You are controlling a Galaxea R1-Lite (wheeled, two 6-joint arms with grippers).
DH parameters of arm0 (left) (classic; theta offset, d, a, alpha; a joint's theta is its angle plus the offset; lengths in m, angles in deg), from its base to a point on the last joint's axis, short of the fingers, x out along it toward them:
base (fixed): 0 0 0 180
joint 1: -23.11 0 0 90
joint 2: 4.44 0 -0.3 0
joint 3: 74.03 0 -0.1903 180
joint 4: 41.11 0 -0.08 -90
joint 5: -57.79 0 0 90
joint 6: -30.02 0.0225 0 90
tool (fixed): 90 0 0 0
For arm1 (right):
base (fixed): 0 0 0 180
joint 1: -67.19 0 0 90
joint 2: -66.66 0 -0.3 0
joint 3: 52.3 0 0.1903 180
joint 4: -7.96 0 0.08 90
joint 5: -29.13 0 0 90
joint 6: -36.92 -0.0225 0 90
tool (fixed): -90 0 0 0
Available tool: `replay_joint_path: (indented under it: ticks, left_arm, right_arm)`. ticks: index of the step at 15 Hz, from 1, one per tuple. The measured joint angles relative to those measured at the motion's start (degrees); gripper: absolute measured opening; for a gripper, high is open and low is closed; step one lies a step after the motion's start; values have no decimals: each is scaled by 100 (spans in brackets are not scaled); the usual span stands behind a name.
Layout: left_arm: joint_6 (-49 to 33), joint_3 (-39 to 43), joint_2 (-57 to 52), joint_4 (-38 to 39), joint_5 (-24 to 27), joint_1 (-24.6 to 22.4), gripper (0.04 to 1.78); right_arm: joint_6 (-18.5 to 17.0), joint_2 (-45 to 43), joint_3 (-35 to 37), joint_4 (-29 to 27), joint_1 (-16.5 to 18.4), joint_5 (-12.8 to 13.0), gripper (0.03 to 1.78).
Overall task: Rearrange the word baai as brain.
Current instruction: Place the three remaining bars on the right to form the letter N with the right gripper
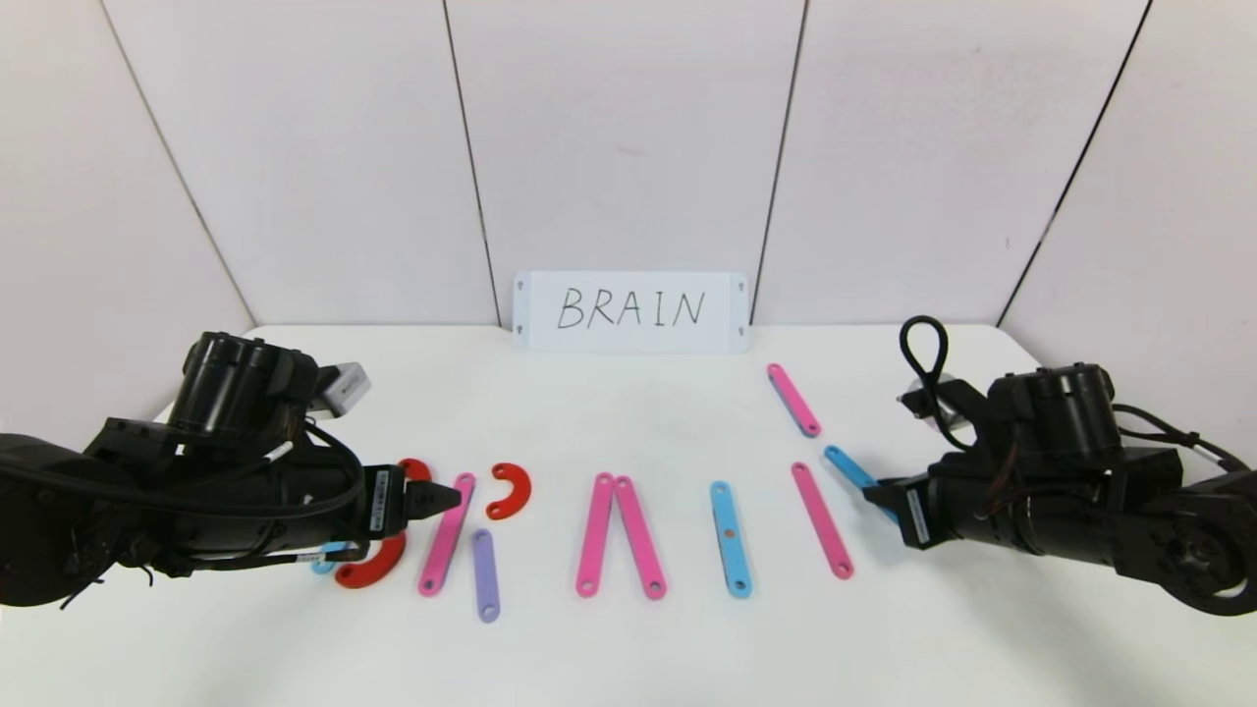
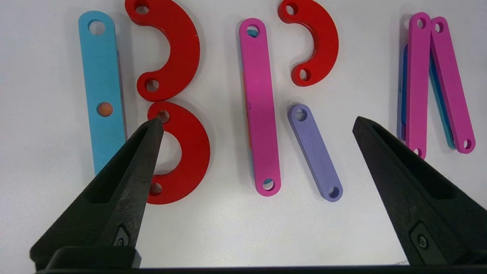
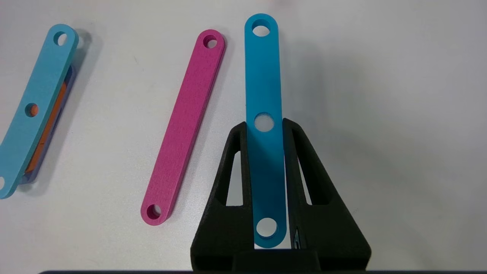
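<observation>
B, R, A and I already stand; the right hand [image 3: 264,125] pinches a blue strip [image 3: 263,76] for N beside it; the left hand [image 2: 255,125] gapes wide, empty

Flat perforated letter pieces [image 1: 621,535] lie in a row — three red curves [image 1: 510,490] at 9 o'clock, a pink pair centre, one blue strip [image 3: 264,125] at 3 o'clock, clamped and raised.

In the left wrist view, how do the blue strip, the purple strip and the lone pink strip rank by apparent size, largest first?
1. Blue strip or lone pink strip; the blue one's near end is hidden behind a finger of the left gripper, so this rank is unsure.
2. The other of those two, equally unsure.
3. Purple strip, clearly the shortest.
</observation>
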State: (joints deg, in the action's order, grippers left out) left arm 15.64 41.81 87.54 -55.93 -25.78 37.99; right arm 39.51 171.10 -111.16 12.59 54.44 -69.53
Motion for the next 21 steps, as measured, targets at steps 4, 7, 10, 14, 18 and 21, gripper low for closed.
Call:
replay_joint_path:
  ticks: [4,7,10,14,18,21]
  left_arm:
    - [0,-2,6,2,-2,0,174]
    - [0,-2,6,5,0,0,174]
    - [-2,-2,9,0,4,0,174]
    - [-2,0,13,2,4,-2,174]
    - [-2,0,13,2,1,-2,174]
    - [0,0,13,2,4,-2,174]
  right_arm:
    - [-17,107,39,11,-44,34,27]
    - [-41,151,77,35,-69,45,27]
    - [-52,166,155,134,-91,54,27]
    - [-83,179,262,325,-100,30,27]
    - [-44,201,279,378,-63,-121,27]
    - [2,221,254,383,-15,-333,27]
